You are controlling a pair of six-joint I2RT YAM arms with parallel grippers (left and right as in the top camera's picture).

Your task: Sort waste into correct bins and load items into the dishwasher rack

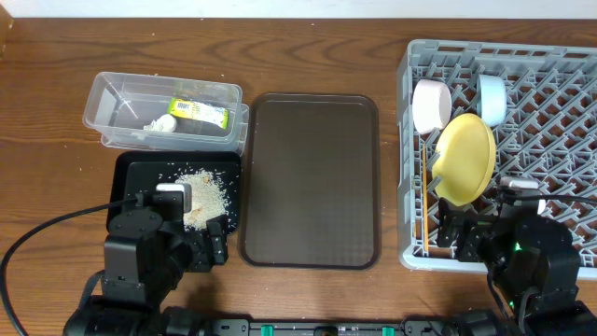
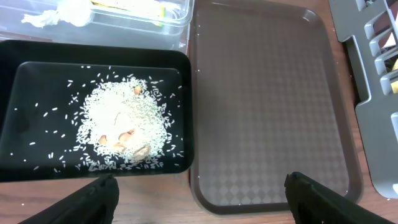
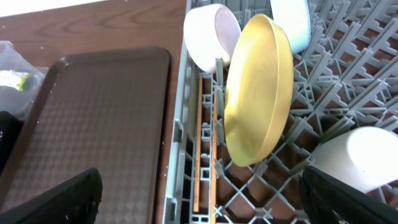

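The grey rack (image 1: 550,121) stands at the right. In it a yellow plate (image 1: 465,157) stands on edge, with a small pale cup (image 1: 431,101) and a pale blue bowl (image 1: 492,98) behind it. Two chopsticks (image 1: 424,210) lie along its left channel. The clear tub (image 1: 112,98) holds the wrapper (image 1: 199,113) and crumpled paper (image 1: 160,123). The black tray (image 1: 126,177) holds rice scraps (image 1: 201,191). My left gripper (image 2: 202,202) is open and empty above the table's front edge, between the black tray and the brown tray. My right gripper (image 3: 205,205) is open and empty over the rack's front left corner, above the chopsticks (image 3: 205,143). A white bowl (image 3: 360,158) sits right of the plate (image 3: 258,93).
A large brown serving tray (image 1: 311,179) lies bare between the black tray and the rack. In the left wrist view it (image 2: 267,106) lies right of the black tray (image 2: 37,81). A black cable runs off the left arm across the wooden table.
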